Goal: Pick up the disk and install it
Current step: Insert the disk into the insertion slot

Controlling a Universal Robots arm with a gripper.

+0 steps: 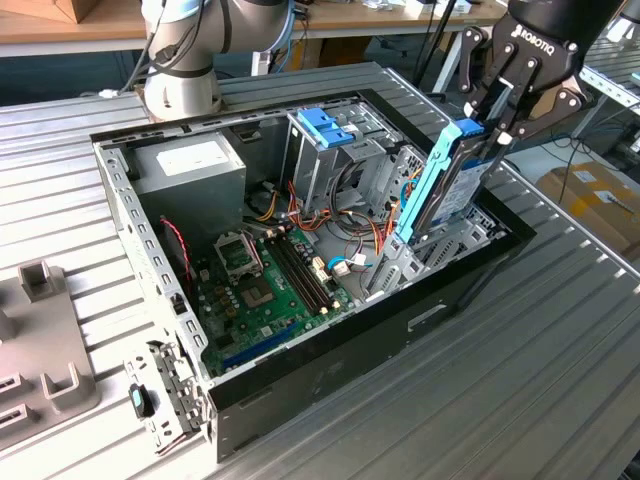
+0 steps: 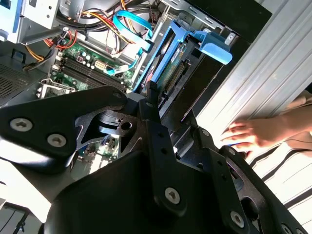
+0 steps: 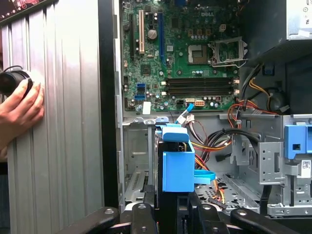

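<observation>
1. Claw (image 1: 492,128) hangs over the end of the open computer case (image 1: 330,375) on the exterior view's right. Its black fingers (image 2: 156,131) are clamped on the top end of the disk (image 1: 447,190). White lettering runs across the claw body; print not read.
2. Disk stands on end and tilted, light-blue carrier rail along its edge. Its lower end is down inside the case at the metal bay (image 1: 400,265). Cannot tell whether it is seated. In the first wrist view the blue carrier (image 3: 178,168) sits between the fingers, above the bay's open slot.
3. Beside the bay lie orange, red and yellow wires (image 3: 229,109), and a flat blue data cable (image 2: 127,27) loops across.
4. Green motherboard (image 1: 265,285) covers the case floor, with dark memory slots (image 1: 300,270) and an empty processor socket. White marks are printed on the board; not read.
5. Tall metal drive cage (image 1: 320,160) stands further back, blue latch (image 1: 325,125) on top. A small white label shows on its frame in the first wrist view.
6. Grey power supply (image 1: 185,170) fills the far corner and carries a white sticker (image 1: 195,157) with text too small to tell.
7. Arm base (image 1: 180,80) is mounted on the ribbed metal table (image 1: 560,350) behind the case.
8. A person's hand (image 3: 19,109) rests on the table outside the case wall, touching a round black object.
</observation>
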